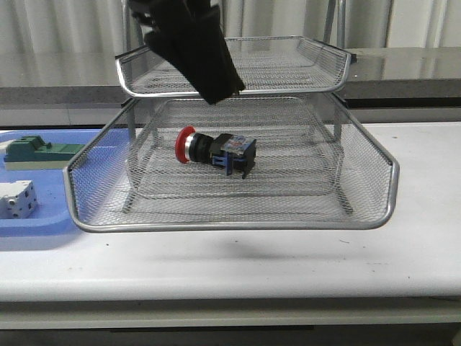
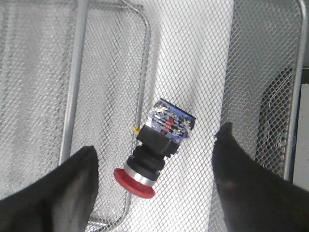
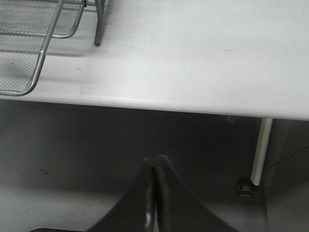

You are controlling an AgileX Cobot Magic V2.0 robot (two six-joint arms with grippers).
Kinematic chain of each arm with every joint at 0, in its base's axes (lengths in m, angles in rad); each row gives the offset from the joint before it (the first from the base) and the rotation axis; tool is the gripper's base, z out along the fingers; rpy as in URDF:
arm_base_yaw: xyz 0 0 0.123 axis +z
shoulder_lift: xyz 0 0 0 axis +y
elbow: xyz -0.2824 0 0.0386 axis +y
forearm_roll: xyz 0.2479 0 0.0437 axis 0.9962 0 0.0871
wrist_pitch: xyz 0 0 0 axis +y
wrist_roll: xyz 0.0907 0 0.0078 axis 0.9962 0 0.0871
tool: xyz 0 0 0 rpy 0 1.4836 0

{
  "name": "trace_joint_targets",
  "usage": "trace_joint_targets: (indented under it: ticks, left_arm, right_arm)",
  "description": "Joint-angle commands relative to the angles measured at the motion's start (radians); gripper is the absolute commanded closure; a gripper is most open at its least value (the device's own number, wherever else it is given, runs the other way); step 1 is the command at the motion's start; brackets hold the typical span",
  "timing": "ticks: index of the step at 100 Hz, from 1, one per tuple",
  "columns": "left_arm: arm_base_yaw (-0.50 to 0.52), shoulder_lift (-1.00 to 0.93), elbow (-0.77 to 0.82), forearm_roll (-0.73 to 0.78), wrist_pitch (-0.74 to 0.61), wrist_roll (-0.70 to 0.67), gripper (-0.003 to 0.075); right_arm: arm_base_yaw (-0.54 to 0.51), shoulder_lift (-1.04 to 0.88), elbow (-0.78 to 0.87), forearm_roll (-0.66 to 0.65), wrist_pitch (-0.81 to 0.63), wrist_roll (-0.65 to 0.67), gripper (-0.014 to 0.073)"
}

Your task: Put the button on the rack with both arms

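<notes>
Left arm reaches down over the rack (image 1: 360,180), its left tool (image 2: 154,164) spread wide and empty. Directly below, between the fingers (image 2: 63,193) but untouched, the button (image 2: 157,142) lies on its side in the pulled-out tray. The right tool (image 3: 154,193) is pinched closed, empty, off the counter (image 3: 203,53) edge; its arm is out of frame.

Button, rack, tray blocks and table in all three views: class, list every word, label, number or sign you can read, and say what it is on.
No text can be read in any view.
Button: the contact block has small red and white markings, too small and blurred to read.
Green-and-white block and white block: no legible print.
Rack, left gripper, right gripper: no lettering visible.
</notes>
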Motion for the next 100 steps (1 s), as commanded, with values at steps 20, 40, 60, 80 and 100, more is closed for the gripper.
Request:
trace_joint_targets:
  ticks: [20, 40, 60, 80, 100]
  left_arm:
    - [0.138, -0.174, -0.035, 0.027, -0.029, -0.175, 0.0282]
    - [0.297, -0.282, 0.013, 0.027, -0.101, -0.269, 0.0282]
    - [0.407, -0.453, 0.168, 0.027, -0.267, -0.322, 0.0282]
    - [0.467, -0.650, 0.395, 0.026, -0.472, -0.394, 0.0282]
    - [0.477, -0.866, 0.641, 0.019, -0.642, -0.454, 0.0282]
  right_arm:
    - [-0.002, 0.014, -0.033, -0.014, -0.059, 0.000, 0.0662]
    - [-0.002, 0.014, -0.033, -0.014, -0.059, 0.000, 0.0662]
    - [-0.002, 0.014, -0.033, -0.014, -0.059, 0.000, 0.0662]
    - [-0.002, 0.014, -0.033, -0.014, -0.059, 0.000, 0.0662]
    - [-0.002, 0.014, -0.033, -0.014, -0.059, 0.000, 0.0662]
